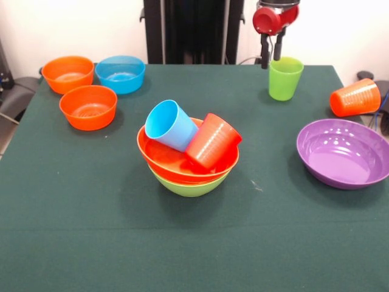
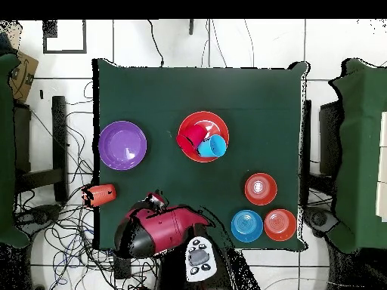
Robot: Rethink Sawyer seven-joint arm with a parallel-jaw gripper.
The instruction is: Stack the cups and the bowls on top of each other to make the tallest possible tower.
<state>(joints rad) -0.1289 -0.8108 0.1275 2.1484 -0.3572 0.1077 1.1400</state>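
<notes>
1. Gripper [image 1: 271,59]: fingers fully open, empty, above the lime green cup [image 1: 285,78] near the tabletop's far edge.
2. Step: reaching for it.
3. Next: descend, clamp, carry to the tower [image 1: 188,159] at centre.

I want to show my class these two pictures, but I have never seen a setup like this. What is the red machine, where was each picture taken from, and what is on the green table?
The red machine is a robot arm; its gripper hangs just above an upright lime green cup and holds nothing. One picture looks across the table at the robot; the other looks straight down, with the robot at the bottom.

In the middle, an orange-red bowl sits in a lime green bowl, with a light blue cup and a red cup lying tilted inside. Elsewhere stand a purple bowl, two small orange bowls, a small blue bowl and an orange cup on its side.
</notes>
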